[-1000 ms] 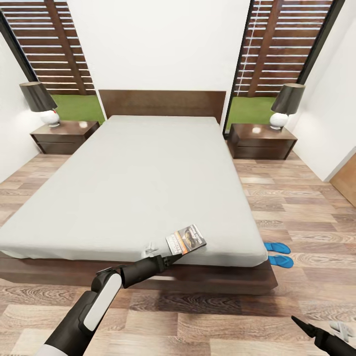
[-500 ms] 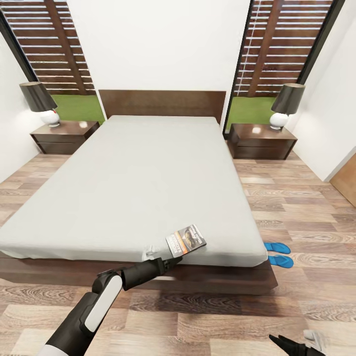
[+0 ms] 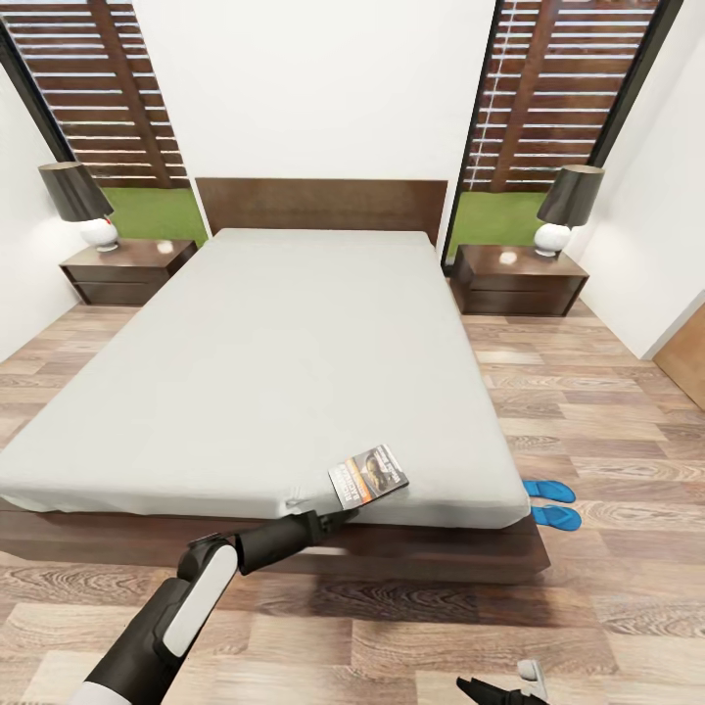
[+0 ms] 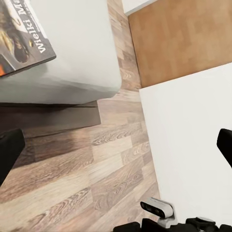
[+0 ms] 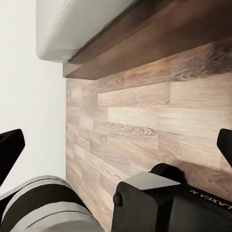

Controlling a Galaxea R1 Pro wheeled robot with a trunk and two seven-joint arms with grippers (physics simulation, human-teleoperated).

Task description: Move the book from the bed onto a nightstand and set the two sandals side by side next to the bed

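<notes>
One book [image 3: 368,474] lies flat on the bed [image 3: 284,362], at the mattress's foot edge near its right corner. Two sandals [image 3: 550,501] lie side by side on the floor [image 3: 607,411], just beside that corner. Two nightstands flank the headboard: left nightstand [image 3: 127,269] and right nightstand [image 3: 519,279], each carrying one lamp. The left gripper [image 3: 338,513] sits at the foot edge just below the book; its wrist view shows wide-spread fingers [image 4: 9,152] holding nothing, and the book's corner just short of the mattress edge. The right gripper [image 5: 116,150] is likewise spread wide and empty, facing the bed frame and floor.
</notes>
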